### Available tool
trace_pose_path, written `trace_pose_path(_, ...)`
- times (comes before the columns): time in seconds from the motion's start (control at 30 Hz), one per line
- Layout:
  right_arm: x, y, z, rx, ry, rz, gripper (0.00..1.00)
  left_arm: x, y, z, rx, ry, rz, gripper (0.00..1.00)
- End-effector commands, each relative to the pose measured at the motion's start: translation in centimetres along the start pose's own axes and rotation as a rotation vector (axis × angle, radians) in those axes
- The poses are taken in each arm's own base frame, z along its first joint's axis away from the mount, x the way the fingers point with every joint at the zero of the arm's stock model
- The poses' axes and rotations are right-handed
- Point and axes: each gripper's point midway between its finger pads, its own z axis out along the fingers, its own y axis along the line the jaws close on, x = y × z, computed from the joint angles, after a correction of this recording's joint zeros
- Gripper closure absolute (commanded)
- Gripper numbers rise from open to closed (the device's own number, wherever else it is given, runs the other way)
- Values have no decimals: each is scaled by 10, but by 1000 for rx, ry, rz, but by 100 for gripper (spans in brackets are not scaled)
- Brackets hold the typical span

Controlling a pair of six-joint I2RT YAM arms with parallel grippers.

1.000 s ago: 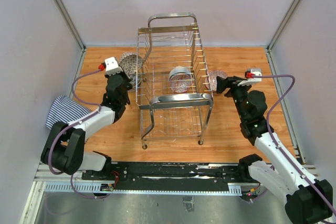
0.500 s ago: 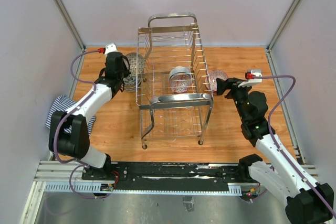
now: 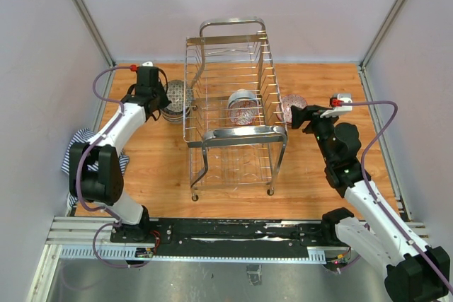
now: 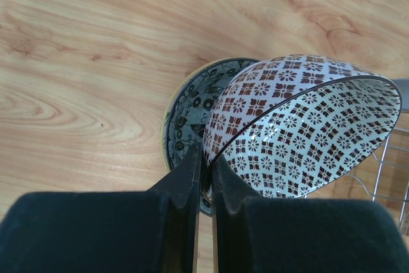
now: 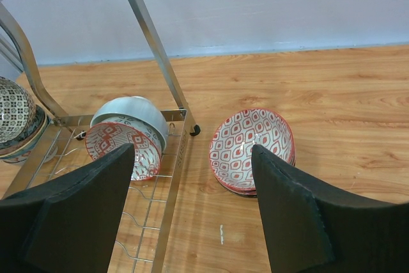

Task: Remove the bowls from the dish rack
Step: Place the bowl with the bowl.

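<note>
My left gripper [image 4: 206, 172] is shut on the rim of a white bowl with a red-brown flower pattern [image 4: 300, 126], tilted just above a blue-green patterned bowl [image 4: 185, 110] on the table. From above, that held bowl [image 3: 178, 94] is left of the dish rack [image 3: 244, 134]. Two nested bowls [image 3: 243, 107] lean inside the rack: a grey one [image 5: 128, 110] over a red-patterned one [image 5: 118, 148]. My right gripper [image 5: 192, 151] hangs open and empty above the table, facing a stack of red-patterned bowls [image 5: 252, 148] beside the rack.
A striped cloth [image 3: 74, 152] lies at the table's left edge beside the left arm. The rack's chrome upright [image 5: 153, 36] and foot stand just left of the right gripper. Grey walls close in the wooden table [image 3: 333, 83] on three sides.
The left arm has lowered its gripper, bringing the patterned bowl down over the bowl on the table. The right arm has barely moved.
</note>
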Motion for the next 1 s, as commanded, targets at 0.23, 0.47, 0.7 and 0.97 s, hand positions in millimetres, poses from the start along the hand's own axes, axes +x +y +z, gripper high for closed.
trace_pose_path(0.23, -16, 0, 2, -11, -34, 17, 25, -26, -9, -13, 60, -2, -12, 100)
trace_pose_path(0.47, -19, 3, -1, -27, -42, 22, 25, -31, -5, -11, 61, 33, -34, 100)
trace_pose_path(0.7, -20, 4, -2, -30, -46, 24, 25, -32, 3, -3, 62, 106, -58, 99)
trace_pose_path(0.97, -20, 3, -2, -27, -44, 20, 25, -37, 0, -5, 98, 124, -47, 100)
